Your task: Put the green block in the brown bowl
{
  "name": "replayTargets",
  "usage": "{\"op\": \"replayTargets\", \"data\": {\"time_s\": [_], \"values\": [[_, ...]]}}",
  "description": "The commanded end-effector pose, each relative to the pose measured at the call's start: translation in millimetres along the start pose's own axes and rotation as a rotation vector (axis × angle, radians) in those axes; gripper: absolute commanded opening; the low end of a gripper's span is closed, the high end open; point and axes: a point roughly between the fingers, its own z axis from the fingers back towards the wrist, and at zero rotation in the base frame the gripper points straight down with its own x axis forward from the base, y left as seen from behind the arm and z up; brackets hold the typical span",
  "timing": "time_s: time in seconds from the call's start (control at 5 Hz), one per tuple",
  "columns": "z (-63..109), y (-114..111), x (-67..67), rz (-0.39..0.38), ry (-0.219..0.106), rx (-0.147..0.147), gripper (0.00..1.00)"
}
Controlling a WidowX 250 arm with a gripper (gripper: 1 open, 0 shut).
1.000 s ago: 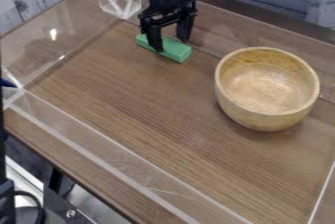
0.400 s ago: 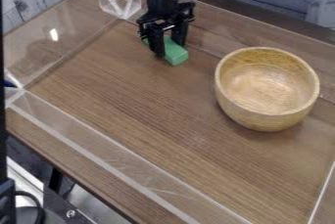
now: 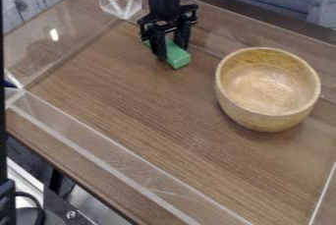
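The green block point(image 3: 176, 58) lies on the wooden table at the back, left of the brown bowl point(image 3: 269, 122). My gripper point(image 3: 165, 44) points straight down over the block's far end. Its black fingers point(image 3: 155, 40) are closed against the block's sides, and only the near end of the block shows below them. The block still rests on the table surface. The round, light wooden bowl stands empty about a bowl's width to the right and nearer the camera.
Clear acrylic walls point(image 3: 53, 67) fence the tabletop on the left and front. A clear folded plastic piece point(image 3: 118, 1) stands at the back left, just behind the gripper. The brown table surface point(image 3: 144, 121) stretches out in front of the block.
The fingers stood wide apart astride the block and have closed in on it. The block's left part is now covered by them. The arm has stayed in place.
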Motion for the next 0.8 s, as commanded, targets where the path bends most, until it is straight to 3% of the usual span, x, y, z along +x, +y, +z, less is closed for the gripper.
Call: {"op": "replayTargets", "data": {"time_s": [0.0, 0.4, 0.6], "values": [[47.7, -5, 2.7, -0.008, -0.058, -0.096, 0.00], [85.1, -5, -9.7, -0.065, -0.009, -0.135, 0.00], [113.4, -2, -24.2, -0.114, 0.019, -0.173, 0.00]]}}
